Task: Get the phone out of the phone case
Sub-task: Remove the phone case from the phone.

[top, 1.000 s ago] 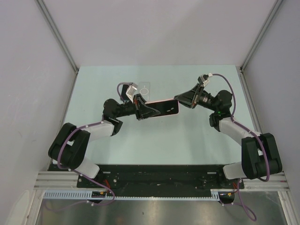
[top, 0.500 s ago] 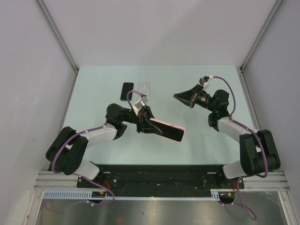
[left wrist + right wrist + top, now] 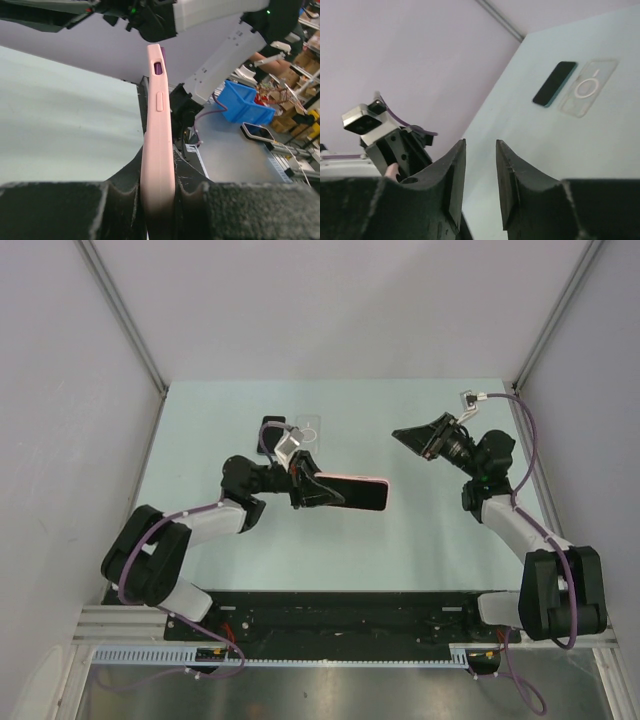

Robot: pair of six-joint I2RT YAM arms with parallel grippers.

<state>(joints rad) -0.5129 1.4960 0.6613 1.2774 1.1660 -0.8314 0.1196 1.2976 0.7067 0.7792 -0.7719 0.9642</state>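
A pink phone case point(image 3: 352, 494) with the dark-faced phone in it hangs level above the table's middle. My left gripper point(image 3: 312, 490) is shut on its left end. In the left wrist view the pink case point(image 3: 159, 130) stands on edge between my fingers point(image 3: 125, 185), and the left gripper point(image 3: 159, 200) presses both its sides. A thin purple edge of the phone point(image 3: 164, 51) shows at the case's far tip. My right gripper point(image 3: 398, 433) hovers to the right, apart from the case. In its own view the right gripper point(image 3: 480, 150) is open by a narrow gap with nothing in it.
A second dark phone point(image 3: 270, 424) point(image 3: 555, 83) lies at the back of the table, partly behind my left arm's cable. A clear case point(image 3: 311, 427) point(image 3: 587, 88) lies beside it. Grey walls close in three sides.
The right gripper left the pink case's right end, drew back to the right and opened a little. My left arm swung the case down, then brought it back level.
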